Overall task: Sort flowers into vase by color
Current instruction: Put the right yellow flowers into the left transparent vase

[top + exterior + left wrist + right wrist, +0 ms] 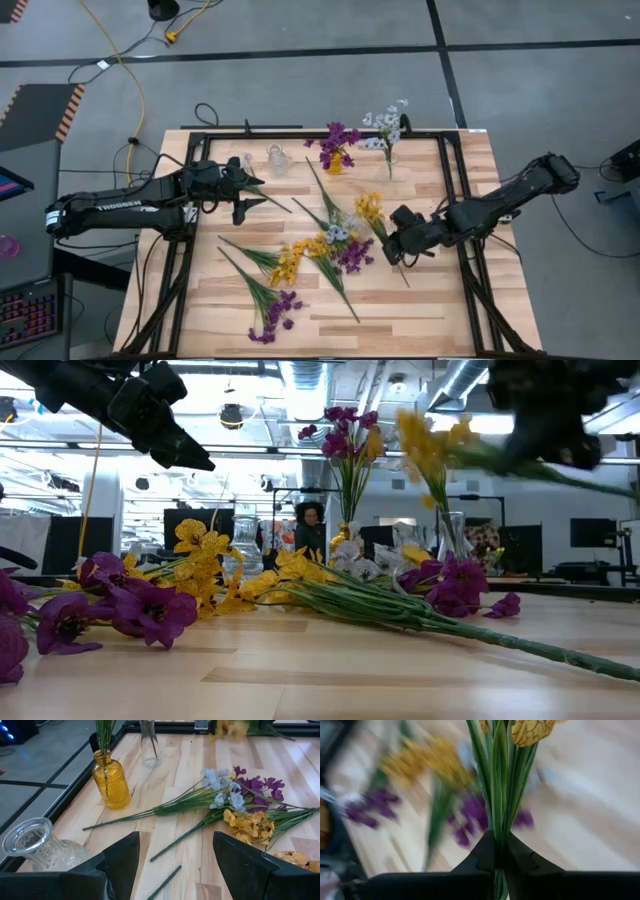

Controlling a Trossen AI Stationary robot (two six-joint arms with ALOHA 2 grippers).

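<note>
So the right end effector [496,851] was clamped tight on a yellow flower's [370,208] stem, just right of the flower pile [325,245] mid-table [430,300]. Left end effector [262,195] hung wide open, holding nothing, left of that pile, near the clear vase [276,158].

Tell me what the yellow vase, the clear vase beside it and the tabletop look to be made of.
Yellow vase: likely amber-tinted glass, translucent, glossy, with a beaded texture. Clear vase: probably glass, see-through with ribbed facets and bright glints. Tabletop: pale wood, jointed planks with visible grain, matte to satin.
</note>
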